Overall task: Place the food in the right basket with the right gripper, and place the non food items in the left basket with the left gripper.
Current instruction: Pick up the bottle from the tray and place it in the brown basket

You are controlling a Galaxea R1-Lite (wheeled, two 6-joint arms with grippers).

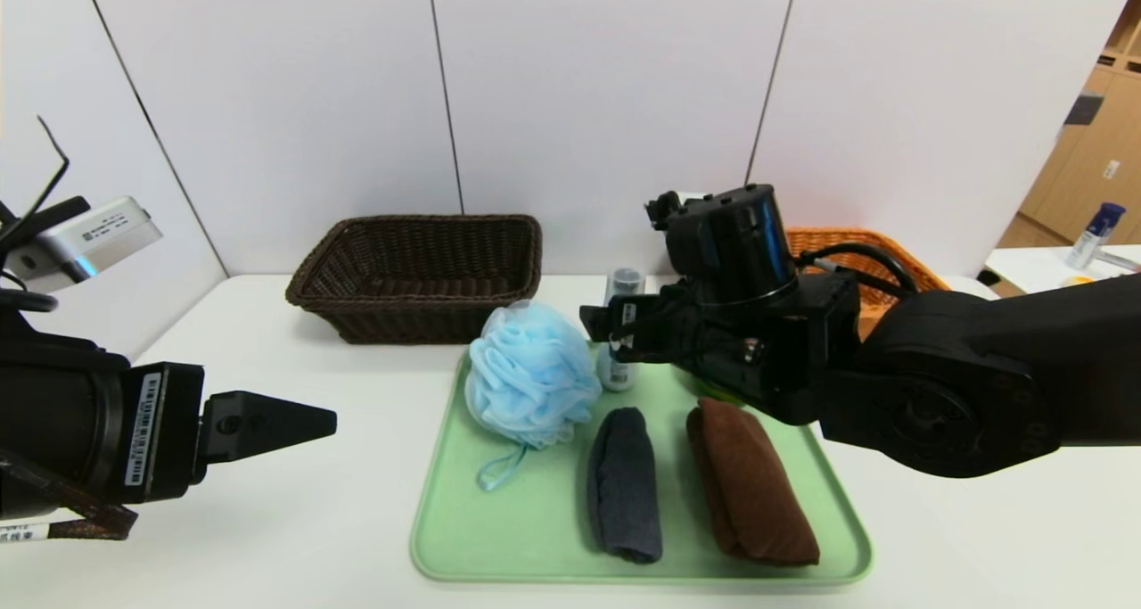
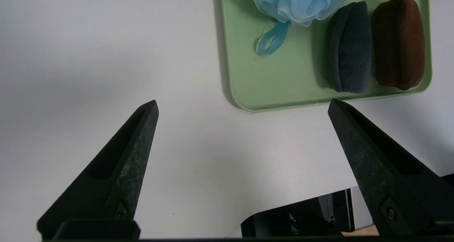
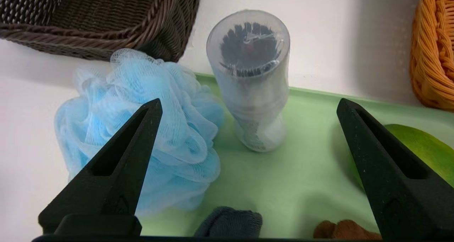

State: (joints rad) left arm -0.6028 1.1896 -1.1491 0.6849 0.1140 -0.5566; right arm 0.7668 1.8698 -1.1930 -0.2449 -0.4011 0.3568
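The right pincer [image 1: 624, 333] hangs over the far part of the pale green plastic tray [image 1: 535, 511], fingers spread wide and holding nothing. Between them stands the translucent grey-capped bottle [image 3: 253, 93], with the fluffy light blue mesh pouf [image 1: 530, 373] at its 9 o'clock and the glossy green citrus fruit [image 3: 422, 150] at 3. The dark grey rolled towel [image 1: 624, 484] and brown rolled towel [image 1: 753, 480] lie at the tray's 6 o'clock side. The dark brown wicker basket [image 1: 419, 270] sits at 11, the light orange wicker basket [image 1: 847, 248] at 1. The left pincer [image 2: 241, 128] hovers open over the white surface [image 1: 267, 502] at 9 o'clock.
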